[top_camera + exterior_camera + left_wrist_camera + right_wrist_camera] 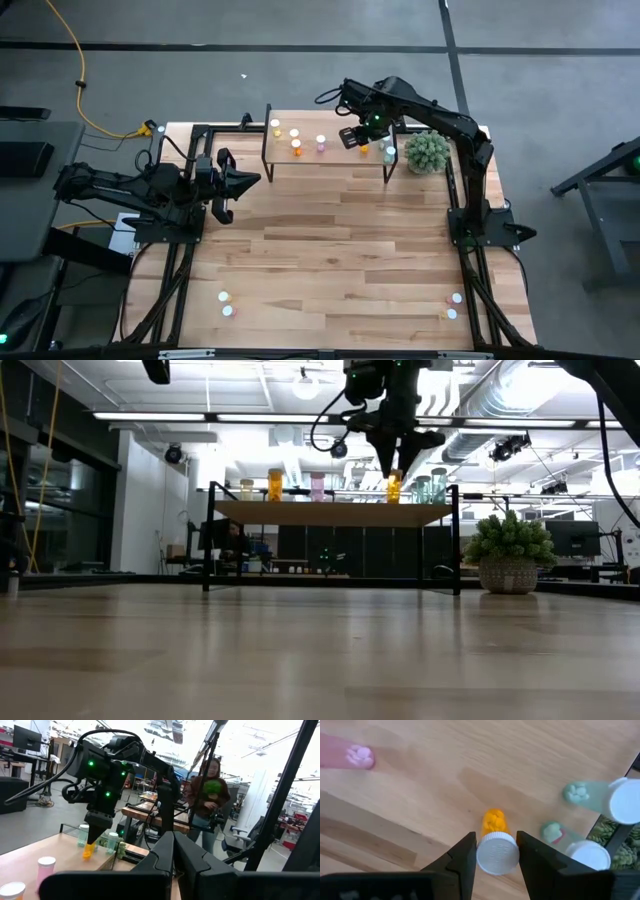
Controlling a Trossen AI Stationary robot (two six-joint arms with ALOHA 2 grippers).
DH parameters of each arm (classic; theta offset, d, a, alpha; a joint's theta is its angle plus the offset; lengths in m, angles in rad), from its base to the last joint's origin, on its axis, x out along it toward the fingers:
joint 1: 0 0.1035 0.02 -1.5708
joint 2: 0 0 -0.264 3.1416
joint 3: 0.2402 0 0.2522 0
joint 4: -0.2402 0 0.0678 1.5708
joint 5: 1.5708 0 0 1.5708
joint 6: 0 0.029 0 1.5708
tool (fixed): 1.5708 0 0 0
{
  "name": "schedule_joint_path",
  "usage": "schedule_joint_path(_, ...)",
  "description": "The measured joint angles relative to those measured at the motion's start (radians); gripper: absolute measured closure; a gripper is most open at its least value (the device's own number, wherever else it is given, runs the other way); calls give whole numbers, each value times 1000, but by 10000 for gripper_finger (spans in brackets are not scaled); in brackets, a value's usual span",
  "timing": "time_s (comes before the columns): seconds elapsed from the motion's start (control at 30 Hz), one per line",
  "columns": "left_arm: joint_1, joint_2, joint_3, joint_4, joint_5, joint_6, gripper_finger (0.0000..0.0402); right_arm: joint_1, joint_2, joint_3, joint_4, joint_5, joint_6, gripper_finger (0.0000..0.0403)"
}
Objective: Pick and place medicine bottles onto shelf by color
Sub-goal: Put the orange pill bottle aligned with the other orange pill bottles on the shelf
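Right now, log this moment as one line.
right gripper shut on orange bottle | over shelf | left gripper idle at left edge

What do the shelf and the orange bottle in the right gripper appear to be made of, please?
The shelf: a light wood top showing grain, matte, on thin black legs, probably metal. The orange bottle in the right gripper: seemingly translucent plastic, contents visible, with an opaque white cap.

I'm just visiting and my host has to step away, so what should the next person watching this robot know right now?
Right hand: over the shelf, fingers around an orange bottle by its white cap.
Left hand: waiting at the table's left edge, shut, holding nothing.
Done: yellow, orange, pink and teal bottles already stand on the shelf.
Left: four bottles remain at the table's near edge, two left, two right.
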Motion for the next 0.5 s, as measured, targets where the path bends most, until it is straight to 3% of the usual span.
schedule_joint_path(0.5, 0, 0, 0, 0, 0, 0, 401, 0, 16, 0, 37, -20, -32, 279)
